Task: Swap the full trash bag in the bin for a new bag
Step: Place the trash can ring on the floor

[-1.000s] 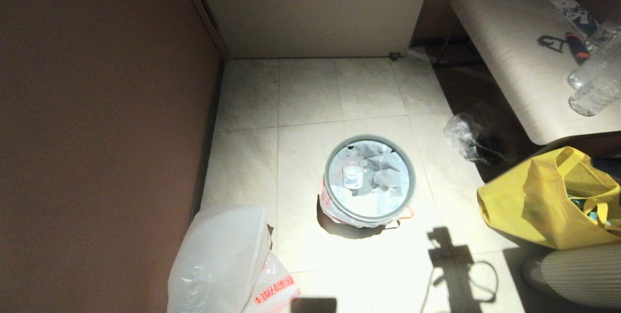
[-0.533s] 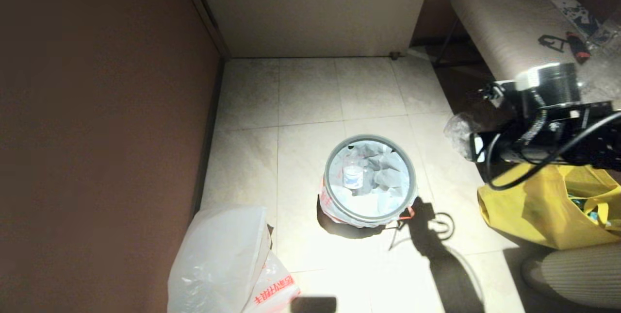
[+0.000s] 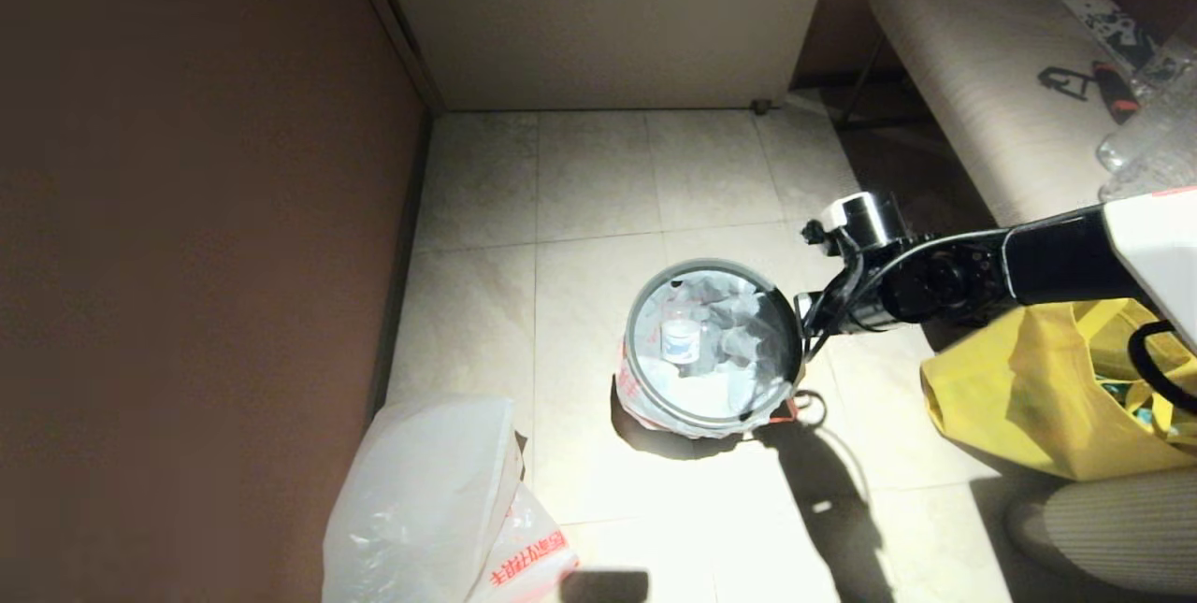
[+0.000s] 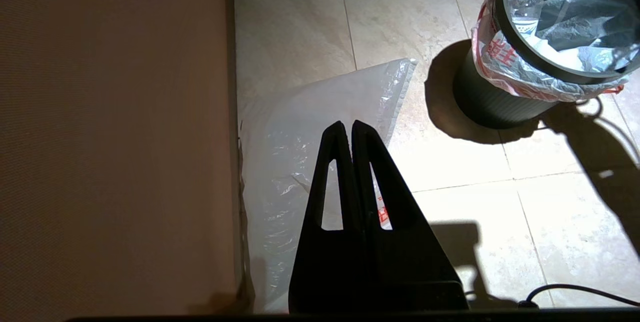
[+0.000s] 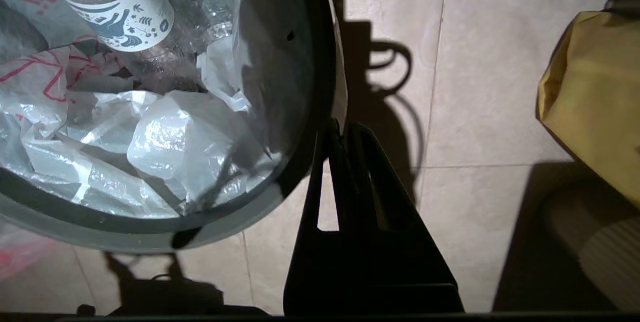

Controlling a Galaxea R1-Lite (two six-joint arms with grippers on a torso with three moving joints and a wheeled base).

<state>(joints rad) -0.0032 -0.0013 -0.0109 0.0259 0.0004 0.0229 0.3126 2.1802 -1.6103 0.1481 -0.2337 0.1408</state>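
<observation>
The bin (image 3: pixel 625 394) stands mid-floor, black-walled with a grey hoop rim (image 3: pixel 635 322). The full trash bag (image 3: pixel 739 369) lines it, holding a bottle (image 3: pixel 680 339) and crumpled plastic; an orange handle strip (image 3: pixel 788 411) hangs at its front right. My right gripper (image 3: pixel 804 348) is shut and empty, tips just outside the bin's right rim (image 5: pixel 100 234); the right wrist view shows the gripper (image 5: pixel 342 130) beside the bag (image 5: pixel 165 147). The new bag (image 3: pixel 439 500), milky white with red characters, lies at the front left by the wall. My left gripper (image 4: pixel 347 125) hangs shut over this bag (image 4: pixel 285 162).
A brown wall (image 3: pixel 187 210) closes the left side and a pale panel (image 3: pixel 598 14) the back. A bench (image 3: pixel 982 89) with bottles stands at the right, a yellow tote bag (image 3: pixel 1038 388) below it, and a grey ribbed object (image 3: pixel 1113 528) in the front right corner.
My right arm has come into view from the right and swung leftward and down to the bin's right rim. The left gripper, the bin and both bags have not moved.
</observation>
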